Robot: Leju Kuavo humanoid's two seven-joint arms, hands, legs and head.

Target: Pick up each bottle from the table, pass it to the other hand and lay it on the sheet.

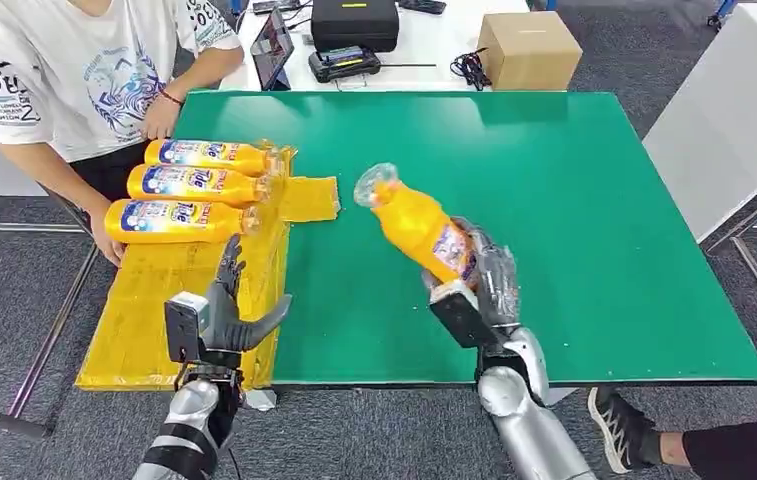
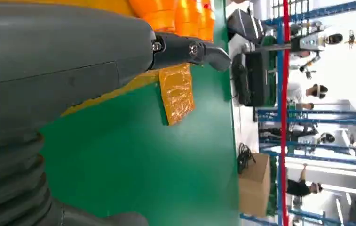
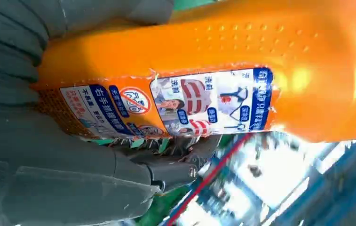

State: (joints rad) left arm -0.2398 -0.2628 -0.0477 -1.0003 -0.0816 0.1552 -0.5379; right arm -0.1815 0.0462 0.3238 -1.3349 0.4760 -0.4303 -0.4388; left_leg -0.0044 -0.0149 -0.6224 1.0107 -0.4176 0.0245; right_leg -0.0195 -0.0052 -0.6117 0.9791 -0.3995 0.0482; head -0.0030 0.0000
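Green-topped table [image 1: 574, 200] on grey carpet, white desk behind it with a black case [image 1: 354, 22], a tablet [image 1: 272, 45] and a brown cardboard box [image 1: 528, 48]. Blue shelving and distant people seen past the far edge in the left wrist view.

Far left: person in a white printed T-shirt [image 1: 74, 70] standing at the table's corner, one hand [image 1: 161, 115] resting by the bottles. Crinkled yellow plastic sheet [image 1: 154, 300] covering the table's left strip, a flap of it [image 2: 176, 94] reaching onto the green. Three orange detergent bottles [image 1: 194, 186] lying on the sheet ahead of the left hand [image 1: 229, 315], side by side, long axes across the table, caps toward the right.

Left hand raised over the sheet's near part, fingers [image 2: 185, 49] apart, thumb out to the right, holding nothing.

Open green between the two hands and ahead of them.

Right hand [image 1: 479, 285] wrapped around the base of a fourth orange bottle with a blue-and-white label [image 1: 419, 228], lifted off the table, tilted, long axis running from the hand up and leftward, clear-wrapped cap [image 1: 374, 185] pointing toward the sheet. Label side facing the wrist camera [image 3: 204, 99]. Wide bare green to the right of this hand, out to the table's right edge; near edge just below both wrists.
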